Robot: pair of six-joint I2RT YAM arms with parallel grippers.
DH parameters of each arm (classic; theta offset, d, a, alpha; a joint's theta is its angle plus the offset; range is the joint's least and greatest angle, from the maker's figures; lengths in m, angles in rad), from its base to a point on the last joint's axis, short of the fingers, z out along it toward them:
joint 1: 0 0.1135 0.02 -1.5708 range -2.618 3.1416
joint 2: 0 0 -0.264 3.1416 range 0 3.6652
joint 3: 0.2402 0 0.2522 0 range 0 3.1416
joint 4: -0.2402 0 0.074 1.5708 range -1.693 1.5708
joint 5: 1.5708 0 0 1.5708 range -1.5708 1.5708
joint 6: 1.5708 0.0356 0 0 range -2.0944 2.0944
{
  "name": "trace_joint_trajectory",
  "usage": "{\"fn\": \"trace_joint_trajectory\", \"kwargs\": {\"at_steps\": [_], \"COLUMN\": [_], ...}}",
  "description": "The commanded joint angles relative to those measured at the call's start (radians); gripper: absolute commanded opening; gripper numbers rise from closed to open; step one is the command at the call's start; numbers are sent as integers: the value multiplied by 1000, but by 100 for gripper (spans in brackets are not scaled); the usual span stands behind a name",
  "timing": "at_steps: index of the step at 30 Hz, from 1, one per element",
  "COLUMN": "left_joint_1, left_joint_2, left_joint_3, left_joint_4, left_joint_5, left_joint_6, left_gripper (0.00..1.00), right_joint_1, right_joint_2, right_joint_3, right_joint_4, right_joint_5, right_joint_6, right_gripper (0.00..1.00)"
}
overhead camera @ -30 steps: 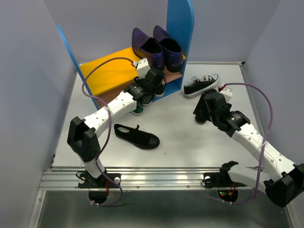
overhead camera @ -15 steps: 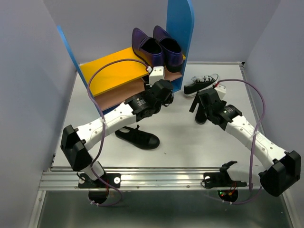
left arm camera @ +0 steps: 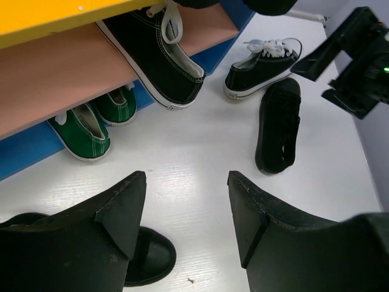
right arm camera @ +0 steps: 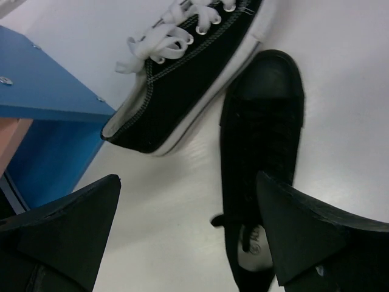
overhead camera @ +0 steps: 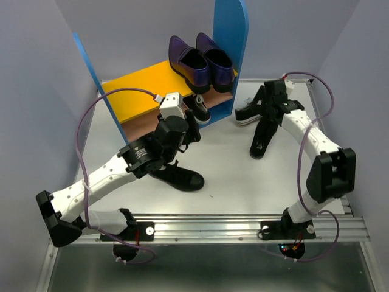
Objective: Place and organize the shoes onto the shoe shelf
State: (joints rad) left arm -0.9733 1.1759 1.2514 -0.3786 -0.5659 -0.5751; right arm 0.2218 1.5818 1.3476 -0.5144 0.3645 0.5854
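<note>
The shoe shelf (overhead camera: 134, 91) stands at the back. Two purple loafers (overhead camera: 200, 61) sit on its yellow top board. A black lace-up sneaker (overhead camera: 199, 111) rests on the tan lower board (left arm camera: 61, 67), its heel over the edge. Two green sneakers (left arm camera: 85, 134) stand under that board. My left gripper (overhead camera: 189, 132) is open and empty above the table, just beyond a black slip-on (overhead camera: 179, 176). My right gripper (overhead camera: 260, 108) is open and empty over a second lace-up sneaker (overhead camera: 248, 112) and a second slip-on (overhead camera: 262, 137).
The tall blue side panel (overhead camera: 230, 36) stands just left of the sneaker on the table. The left part of the yellow top board is bare. Grey walls close in the table on three sides. A metal rail (overhead camera: 213, 228) runs along the near edge.
My left gripper has pulled back from the shelf's lower board, where a black sneaker now shows. My right arm has swung toward the far side, over the sneaker beside the shelf.
</note>
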Motion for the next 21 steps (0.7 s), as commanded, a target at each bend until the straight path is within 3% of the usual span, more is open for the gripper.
{"fn": "trace_joint_trajectory", "kwargs": {"at_steps": [1,9,21], "left_joint_1": [1,1,2], "left_joint_2": [-38,-88,-113], "left_joint_3": [-21,-49,-63], "left_joint_4": [1,-20,-43], "left_joint_5": [-66,-92,-88], "left_joint_6": [-29,-48,-74], "left_gripper": [66,66,66], "right_joint_1": [-2,-2,-2], "right_joint_2": [159,371,468], "right_joint_3": [143,268,318], "right_joint_4": [60,51,51], "right_joint_5": [-71,-44,-15], "right_joint_6": [-32,-22,-7], "right_gripper": [98,98,98]}}
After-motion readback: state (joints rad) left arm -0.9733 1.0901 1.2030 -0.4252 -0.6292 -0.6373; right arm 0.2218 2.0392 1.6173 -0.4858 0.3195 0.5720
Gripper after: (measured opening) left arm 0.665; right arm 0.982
